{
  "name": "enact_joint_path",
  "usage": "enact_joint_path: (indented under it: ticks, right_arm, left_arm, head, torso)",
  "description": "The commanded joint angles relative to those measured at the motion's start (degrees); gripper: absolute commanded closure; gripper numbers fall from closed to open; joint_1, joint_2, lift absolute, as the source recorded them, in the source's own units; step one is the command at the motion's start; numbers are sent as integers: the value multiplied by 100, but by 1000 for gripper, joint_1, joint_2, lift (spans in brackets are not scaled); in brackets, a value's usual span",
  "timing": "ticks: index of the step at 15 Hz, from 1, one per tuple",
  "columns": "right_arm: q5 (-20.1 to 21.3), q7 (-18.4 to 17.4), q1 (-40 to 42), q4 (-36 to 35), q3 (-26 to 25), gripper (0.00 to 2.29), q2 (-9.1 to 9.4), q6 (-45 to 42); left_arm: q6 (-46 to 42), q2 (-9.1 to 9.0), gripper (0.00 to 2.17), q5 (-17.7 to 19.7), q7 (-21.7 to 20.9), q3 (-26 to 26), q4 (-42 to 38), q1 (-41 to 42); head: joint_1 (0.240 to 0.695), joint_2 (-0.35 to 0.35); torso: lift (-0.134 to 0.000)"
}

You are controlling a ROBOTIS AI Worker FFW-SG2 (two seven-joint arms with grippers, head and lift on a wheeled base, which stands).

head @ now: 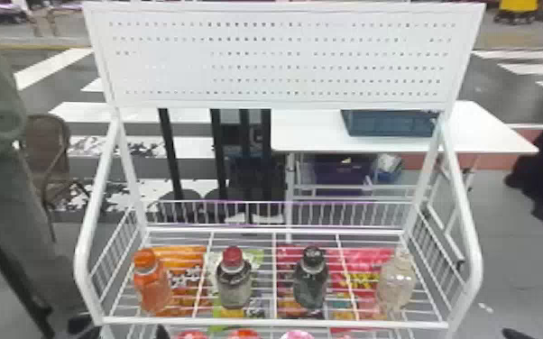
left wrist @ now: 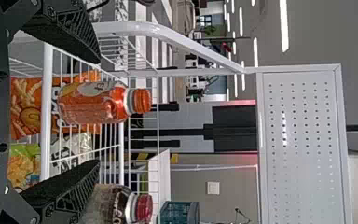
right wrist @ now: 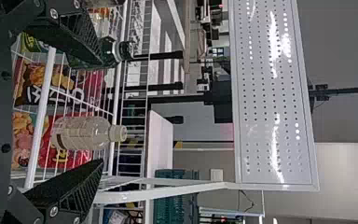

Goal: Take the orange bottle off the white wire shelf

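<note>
The orange bottle (head: pixel 152 286) stands upright at the left end of the white wire shelf (head: pixel 275 321). At the head view's bottom edge, my left gripper (head: pixel 124 332) is in front of the shelf's left end. In the left wrist view that gripper (left wrist: pixel 98 112) is open, the orange bottle (left wrist: pixel 93 102) lying beyond and between its fingers without visible contact. My right gripper (head: pixel 513 334) is outside the head view. Seen from the right wrist, this gripper (right wrist: pixel 101 113) is open too, facing the clear bottle (right wrist: pixel 86 133).
A red-capped bottle (head: pixel 234 279), a black-capped bottle (head: pixel 312 279) and the clear bottle stand along the shelf, with snack bags behind and below. White side rails (head: pixel 469 225) flank it. A pegboard (head: pixel 279 58) rises above, and a white table (head: pixel 311 135) stands behind.
</note>
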Motion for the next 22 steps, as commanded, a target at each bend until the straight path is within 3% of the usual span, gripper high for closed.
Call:
enact_joint_path:
  ticks: [1,3,14,19,20,22]
  right_arm:
    - [8,0,9,21,13,147,0,-11]
    - [8,0,18,21,13,147,-9,-11]
    - [26,0,264,-146,-128,147,0,-11]
    - [34,0,290,-146,-172,147,26,-11]
    - [34,0,290,-146,-172,147,26,-11]
    - [34,0,273,-111,-181,147,26,-11]
  left_arm:
    - [-455,-60,147,89,-3,-6,791,-424]
    - [-613,-95,147,247,-47,-6,1301,-828]
    - [-789,-148,147,230,-311,3,3489,-2718]
    - [-964,-139,147,212,-267,11,3938,-3166]
    - [-982,-130,181,239,-258,38,4017,-3228]
    - [-964,-121,579,256,-241,64,4026,-3228]
  head:
    - [499,0]
    - [499,0]
    - [499,0]
    - [499,0]
    - [499,0]
    - [499,0]
  torso:
    - [0]
    - [0]
    - [0]
    - [0]
    - [0]
    - [0]
